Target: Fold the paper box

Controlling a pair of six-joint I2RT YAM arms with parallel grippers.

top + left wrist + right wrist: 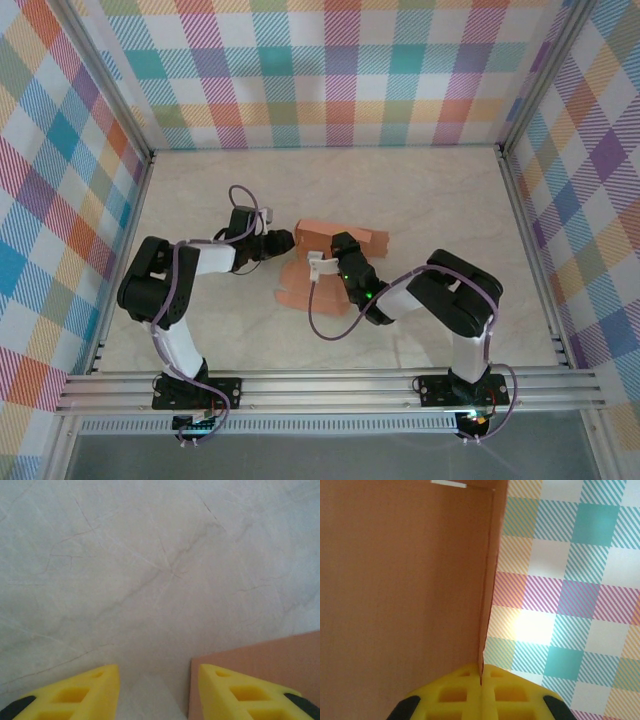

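Paper box: the salmon-orange paper box [300,288] sits part-folded at mid-table, between the two arms, on the pale marbled table [420,190].
Right gripper: the right gripper [481,674] pinches the thin edge of one of the box's panels, its yellow fingers [520,695] pressed together on the card; the panel runs away to one side, with the plaid wall [570,580] on the other.
Left gripper: the left gripper [157,680] stands partly open at the box's left end, bare table between its fingers; a corner of the box lies against one finger.
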